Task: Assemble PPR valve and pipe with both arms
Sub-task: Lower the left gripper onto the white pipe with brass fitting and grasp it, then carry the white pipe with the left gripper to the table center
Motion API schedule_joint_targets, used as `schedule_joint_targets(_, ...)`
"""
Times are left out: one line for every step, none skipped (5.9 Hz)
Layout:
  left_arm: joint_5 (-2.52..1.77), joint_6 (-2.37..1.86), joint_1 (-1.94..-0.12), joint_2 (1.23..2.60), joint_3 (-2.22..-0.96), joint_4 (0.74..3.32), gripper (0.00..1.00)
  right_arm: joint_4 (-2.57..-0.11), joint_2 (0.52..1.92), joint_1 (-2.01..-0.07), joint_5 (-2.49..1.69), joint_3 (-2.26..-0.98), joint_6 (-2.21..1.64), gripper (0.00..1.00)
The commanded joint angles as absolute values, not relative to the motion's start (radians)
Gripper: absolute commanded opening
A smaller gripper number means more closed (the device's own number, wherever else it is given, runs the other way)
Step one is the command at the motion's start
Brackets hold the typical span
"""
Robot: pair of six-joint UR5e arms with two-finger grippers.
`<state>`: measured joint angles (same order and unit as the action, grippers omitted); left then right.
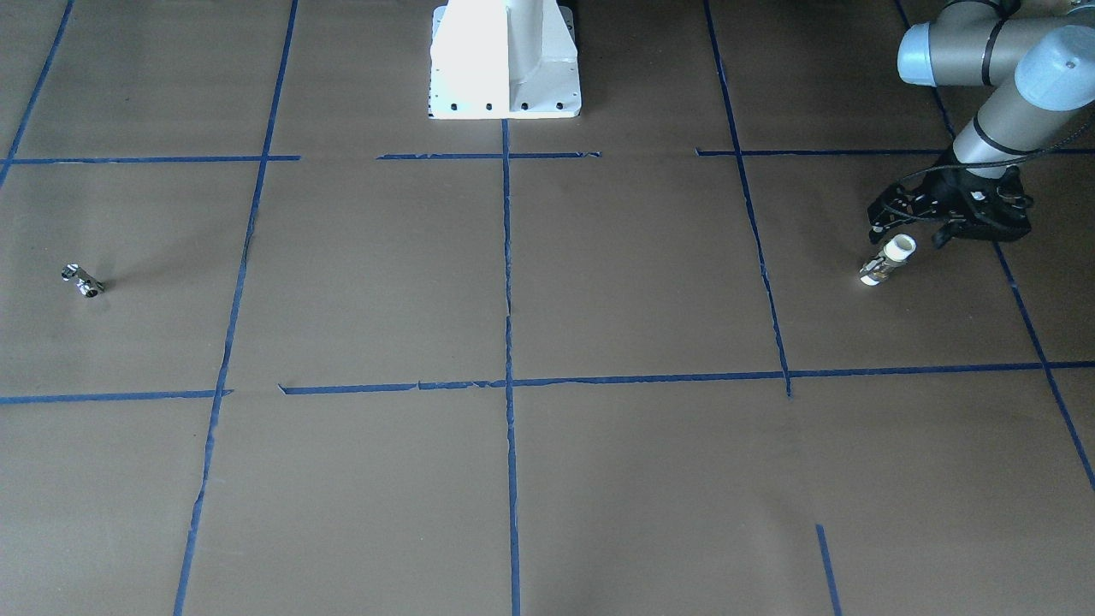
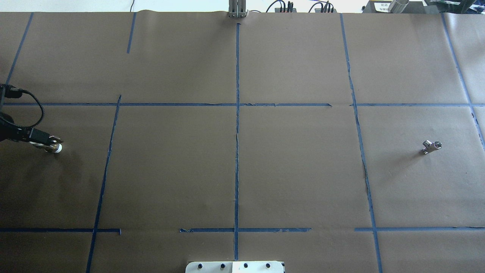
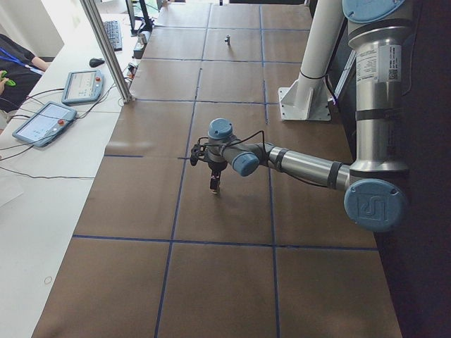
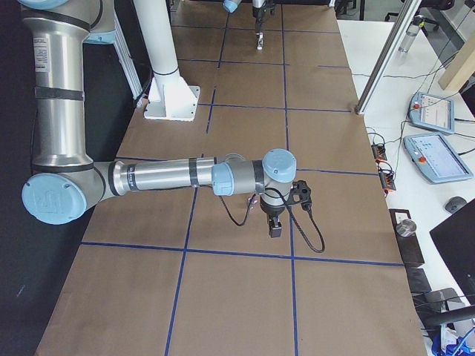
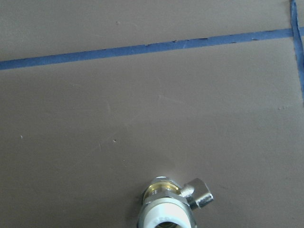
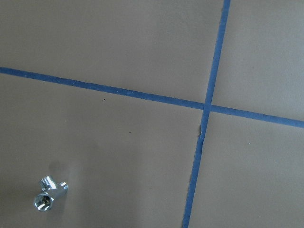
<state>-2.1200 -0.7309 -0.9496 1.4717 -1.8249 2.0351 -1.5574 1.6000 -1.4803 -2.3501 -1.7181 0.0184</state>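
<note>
The PPR valve [image 1: 888, 261] is at the right of the front-facing view, a little above mid-height. It is roughly upright, with one white end up and the other down. Whether the lower end rests on the brown paper [image 1: 650, 282] cannot be told. The left gripper [image 1: 912, 239] hangs directly over it. Its black fingers [image 1: 881, 224] look spread, one on each side of the valve's upper white end, with a gap showing. In the left wrist view the valve sits at the bottom edge, centre, its small lever pointing right.

The pipe [image 1: 83, 281] lies on its side at the far left of the front-facing view, well apart from the valve. The right wrist view shows it in the lower left corner. The right gripper [image 4: 275, 228] hovers mid-frame in the right side view, and its jaw state cannot be told. Blue tape lines [image 1: 506, 257] cross the paper.
</note>
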Motion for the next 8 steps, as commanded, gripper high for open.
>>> schedule_joint_targets(-2.12, -0.738, -0.95, 1.474, -1.827, 2.034, 0.04, -1.557, 1.6, -1.48, -2.35, -1.72, 0.018, 1.0)
schedule_joint_targets(-2.12, -0.738, -0.953, 1.474, -1.83, 2.033, 0.0, -1.557, 1.6, -1.48, -2.35, -1.721, 0.018, 1.0)
schedule_joint_targets(-2.12, -0.738, -0.954, 1.47, -1.853, 2.026, 0.0, -1.559, 1.601, -1.48, -2.35, -1.72, 0.018, 1.0)
schedule_joint_targets(-2.125, -0.741, -0.962, 1.48, -1.897, 2.004, 0.0, -1.559, 1.601, -1.48, -2.352, -1.72, 0.018, 1.0)
schedule_joint_targets(-2.125, -0.747, -0.962, 1.508, -2.001, 1.83, 0.0, -1.559, 1.601, -1.48, -2.352, -1.72, 0.018, 1.0)
schedule_joint_targets(-2.122, -0.811, -0.957, 1.629, -2.084, 1.614, 0.0, -1.559, 1.601, -1.48, -2.352, -1.717, 0.02, 1.0)
schedule_joint_targets(-2.12, -0.921, -0.922, 1.808, -2.088, 1.433, 0.0, -1.559, 1.601, -1.479, -2.352, -1.715, 0.018, 1.0)
schedule_joint_targets(-2.096, -1.06, -0.831, 1.93, -2.08, 1.328, 0.0, -1.559, 1.601, -1.48, -2.352, -1.715, 0.018, 1.0)
